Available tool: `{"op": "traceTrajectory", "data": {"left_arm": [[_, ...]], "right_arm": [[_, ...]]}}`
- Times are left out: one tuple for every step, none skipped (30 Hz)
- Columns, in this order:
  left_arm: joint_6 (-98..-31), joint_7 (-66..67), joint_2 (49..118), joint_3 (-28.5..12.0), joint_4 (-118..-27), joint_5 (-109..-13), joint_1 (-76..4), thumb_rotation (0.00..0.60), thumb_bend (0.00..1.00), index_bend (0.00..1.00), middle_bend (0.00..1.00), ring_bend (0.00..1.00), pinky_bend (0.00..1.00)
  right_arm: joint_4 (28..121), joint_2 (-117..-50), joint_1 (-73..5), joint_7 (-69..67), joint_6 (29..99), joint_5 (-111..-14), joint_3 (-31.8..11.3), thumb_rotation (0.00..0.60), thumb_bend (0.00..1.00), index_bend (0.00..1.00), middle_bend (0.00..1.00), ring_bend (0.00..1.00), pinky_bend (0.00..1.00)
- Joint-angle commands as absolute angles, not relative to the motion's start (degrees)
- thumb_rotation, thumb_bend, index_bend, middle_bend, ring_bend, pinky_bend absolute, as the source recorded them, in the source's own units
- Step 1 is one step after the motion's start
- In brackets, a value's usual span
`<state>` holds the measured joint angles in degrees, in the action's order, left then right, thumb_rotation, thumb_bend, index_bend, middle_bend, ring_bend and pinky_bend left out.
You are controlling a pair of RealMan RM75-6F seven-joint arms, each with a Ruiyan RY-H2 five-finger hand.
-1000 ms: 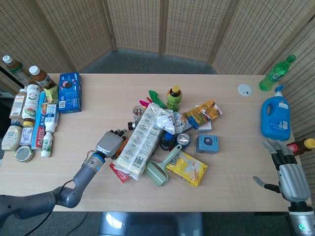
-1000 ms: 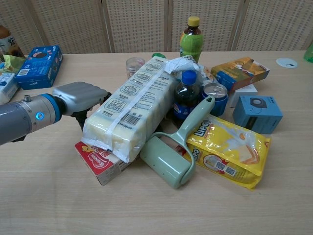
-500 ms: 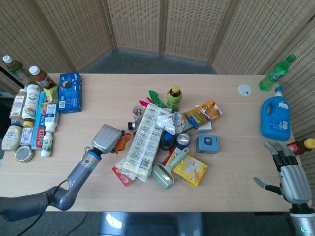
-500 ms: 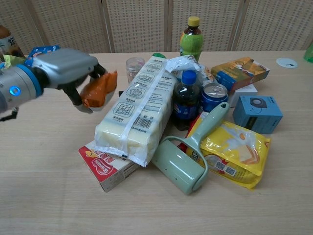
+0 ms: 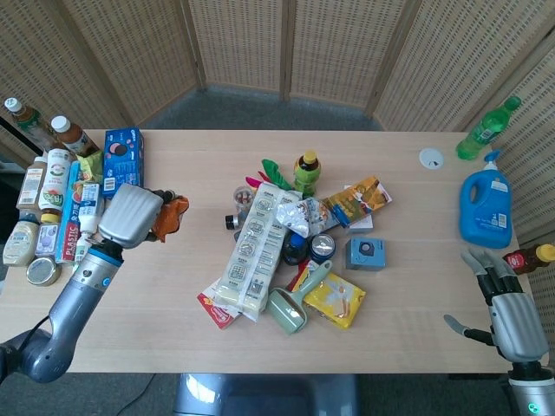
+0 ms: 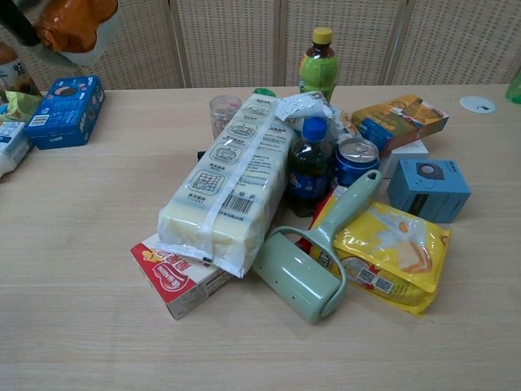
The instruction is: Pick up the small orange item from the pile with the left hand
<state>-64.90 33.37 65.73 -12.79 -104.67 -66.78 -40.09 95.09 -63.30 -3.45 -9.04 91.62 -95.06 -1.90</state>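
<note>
My left hand [image 5: 132, 215] is raised above the table's left part and grips a small crumpled orange packet [image 5: 172, 214]. In the chest view the orange packet [image 6: 75, 20] shows at the top left corner, with the fingers [image 6: 20, 28] around it partly cut off. The pile [image 5: 290, 247] lies at the table's centre, well to the right of that hand. My right hand [image 5: 507, 310] hangs off the table's right front corner, fingers apart and holding nothing.
The pile holds a long white cracker pack [image 6: 228, 179], a green lint roller [image 6: 305, 261], a yellow snack bag [image 6: 383, 244], a red box [image 6: 175, 273] and drinks. A blue box [image 5: 123, 162] and bottles [image 5: 52, 195] line the left edge. A blue jug [image 5: 484, 204] stands right.
My left hand has lifted the orange packet out of the pile and carried it up and to the left. The cracker pack and lint roller shifted slightly. The right hand stayed put.
</note>
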Motion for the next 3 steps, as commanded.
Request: {"op": "traceTrajectory", "data": {"left_arm": [[-65.61,33.88,65.21,-13.43,-105.8,-66.24,-40.22,0.6,0.04,0.8,0.69,0.76,0.75],[-65.62,33.91,65.21,-13.46,-106.02,-66.09,-40.29,0.6,0.04,0.8,0.69,0.76,0.76],[-65.62,33.99,65.22,-13.45,-106.19,-66.01,-40.37,0.6,0.04,0.8,0.69,0.76,0.76]], "right_arm": [[95.14,-63.2,-3.43,-9.33,91.63,-94.93,-1.94,0.6,0.0,0.0,0.0,0.0,0.0],[95.14,-63.15,-3.42,-9.47,91.68,-94.93,-1.96,0.6,0.0,0.0,0.0,0.0,0.0],[95.15,-63.07,-3.41,-9.6,91.71,-94.96,-1.96,0.6,0.0,0.0,0.0,0.0,0.0]]}}
